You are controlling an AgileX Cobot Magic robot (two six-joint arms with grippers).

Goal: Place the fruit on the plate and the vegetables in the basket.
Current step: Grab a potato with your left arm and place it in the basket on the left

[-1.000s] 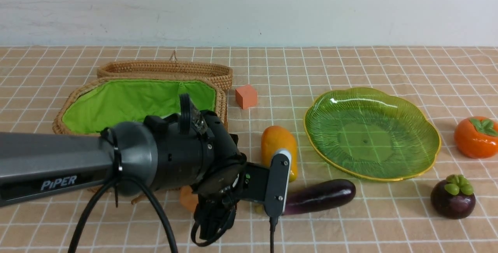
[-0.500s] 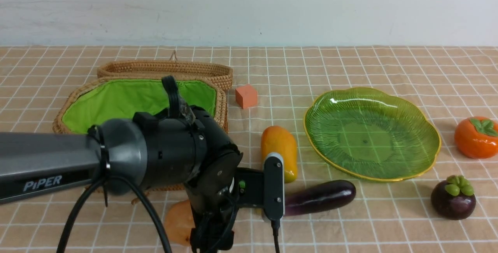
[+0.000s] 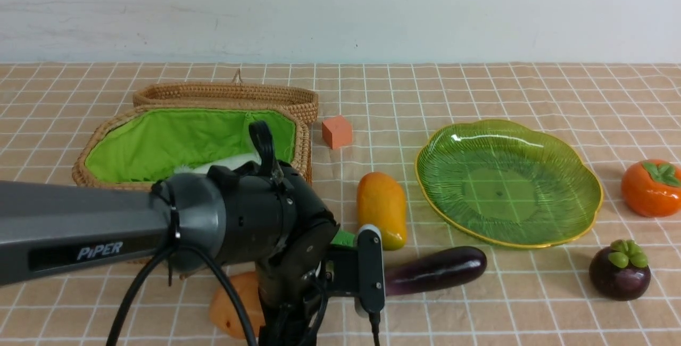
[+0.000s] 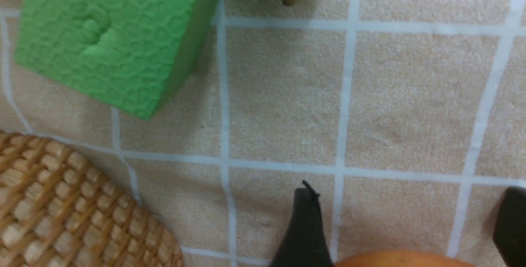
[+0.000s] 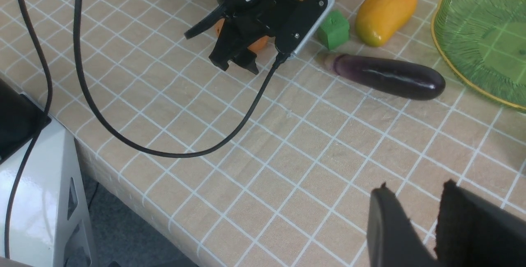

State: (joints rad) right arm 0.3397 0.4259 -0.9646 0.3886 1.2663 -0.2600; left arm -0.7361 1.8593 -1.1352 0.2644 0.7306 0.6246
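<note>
— Where's the potato [image 3: 234, 309]?
— Low in the front frame, left of centre, on the cloth just in front of the basket [image 3: 106, 138]. The left gripper [image 4: 404, 228] sits over it, fingers spread either side.
— Clamped?
— No, jaws apart; contact I can't tell.
— The right gripper [image 5: 417, 217]?
— Lower right of its own view, fingers nearly together, holding nothing.

"PIPER" on the left arm [image 3: 80, 234].
</note>
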